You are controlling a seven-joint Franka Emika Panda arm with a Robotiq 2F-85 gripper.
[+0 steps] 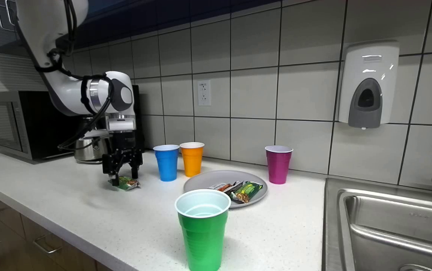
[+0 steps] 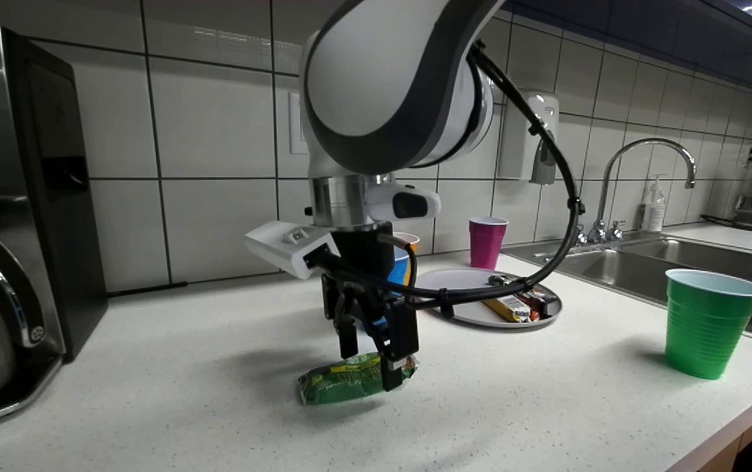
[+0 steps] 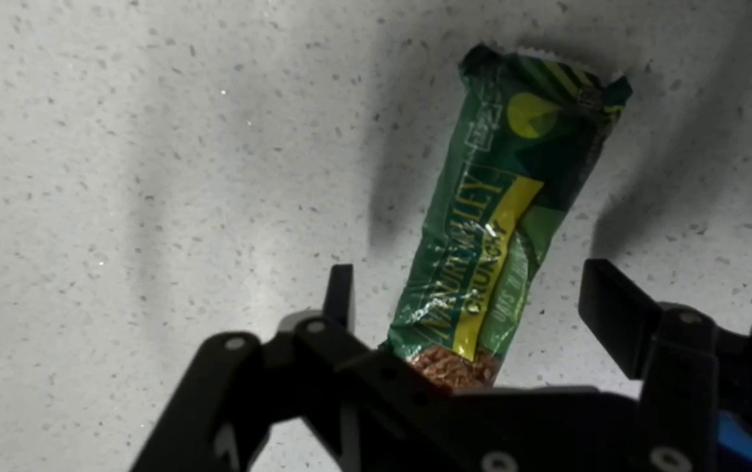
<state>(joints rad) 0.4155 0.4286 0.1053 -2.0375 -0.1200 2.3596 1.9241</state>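
Observation:
A green Nature Valley granola bar (image 3: 480, 216) lies on the speckled white counter, slanted in the wrist view. My gripper (image 3: 472, 288) is open around it, one finger on each side, with visible gaps between the wrapper and both fingers. The bar's lower end is hidden behind the gripper's body there. In both exterior views the gripper (image 1: 125, 177) points down over the bar (image 2: 339, 382), its fingertips close to the counter. One finger covers part of the wrapper in an exterior view.
A grey plate (image 1: 200, 180) holds several wrapped bars (image 1: 246, 191). Blue (image 1: 167, 163), orange (image 1: 192, 160) and magenta (image 1: 278, 165) cups stand near the tiled wall. A green cup (image 1: 204, 233) stands nearer the counter's front, beside the sink (image 1: 393, 218). A microwave (image 1: 31, 124) and metal pot (image 1: 89, 150) are behind the arm.

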